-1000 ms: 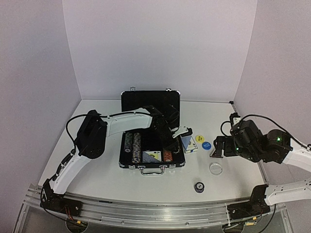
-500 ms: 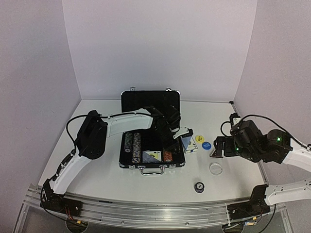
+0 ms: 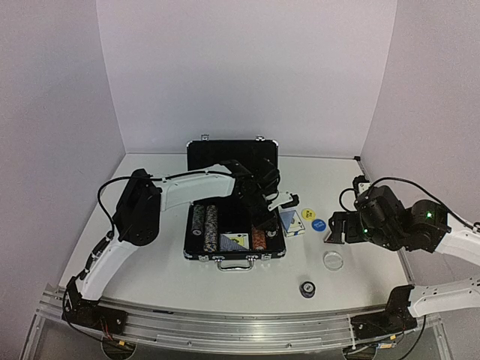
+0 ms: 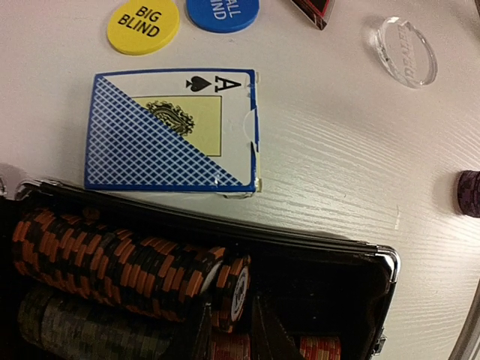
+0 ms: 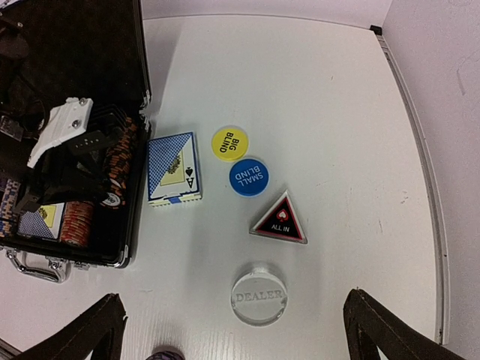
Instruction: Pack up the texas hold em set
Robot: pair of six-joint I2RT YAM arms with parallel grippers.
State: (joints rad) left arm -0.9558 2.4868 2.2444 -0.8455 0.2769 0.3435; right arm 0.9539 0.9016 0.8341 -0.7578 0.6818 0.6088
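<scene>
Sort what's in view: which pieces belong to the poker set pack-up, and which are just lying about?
Job: briefcase, chips inside, loose chips, card deck, yellow disc, blue disc, clear disc, triangular button.
Lying about: nothing but the fixed rail.

Blue-backed card deck (image 4: 169,131) showing an ace of spades lies on the white counter (image 4: 337,172), just beside an open briefcase (image 4: 315,251) holding orange-and-black poker chips (image 4: 112,259). Yellow Big Blind disc (image 4: 144,25) lies beyond.

The table (image 4: 352,172) is matt white with fine wood grain, the clear disc (image 4: 403,51) glossy plastic, the briefcase (image 5: 82,52) edged in shiny metal.
</scene>
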